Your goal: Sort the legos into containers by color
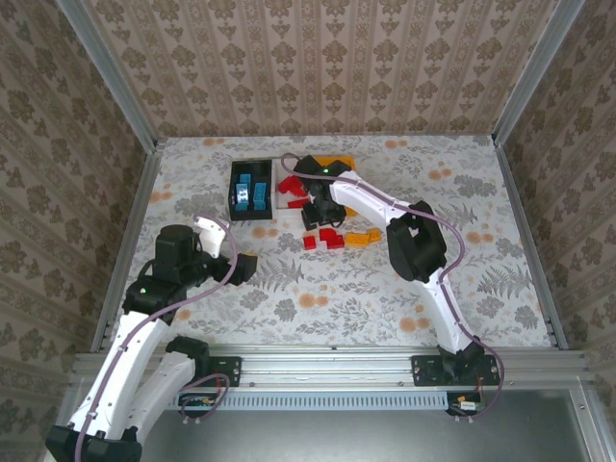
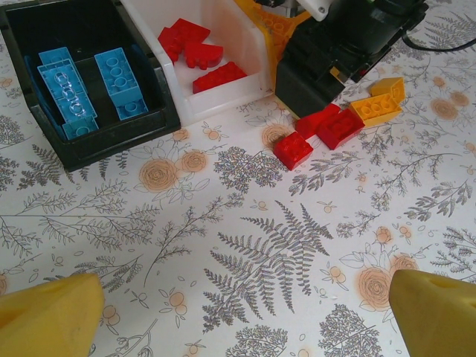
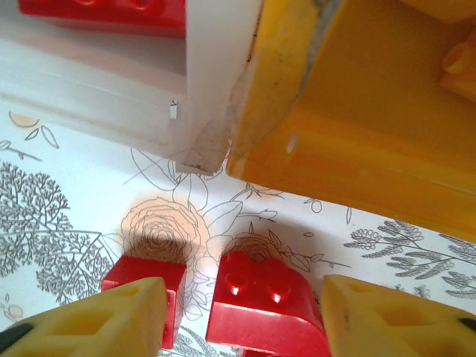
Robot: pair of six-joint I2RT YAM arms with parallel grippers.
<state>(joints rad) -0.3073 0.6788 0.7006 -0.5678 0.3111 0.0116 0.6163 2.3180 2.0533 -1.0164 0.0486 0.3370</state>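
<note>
Now my right pincer (image 3: 244, 296) is standing part-open, 1 red lego (image 3: 262, 316) between its jaws; light, stiff, slick, probably best pinched across its flat sides.

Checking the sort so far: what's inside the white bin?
At least three red bricks lie in the white bin, no other colour showing. Its far end is cropped in the left wrist view; from above the right arm covers part.
</note>
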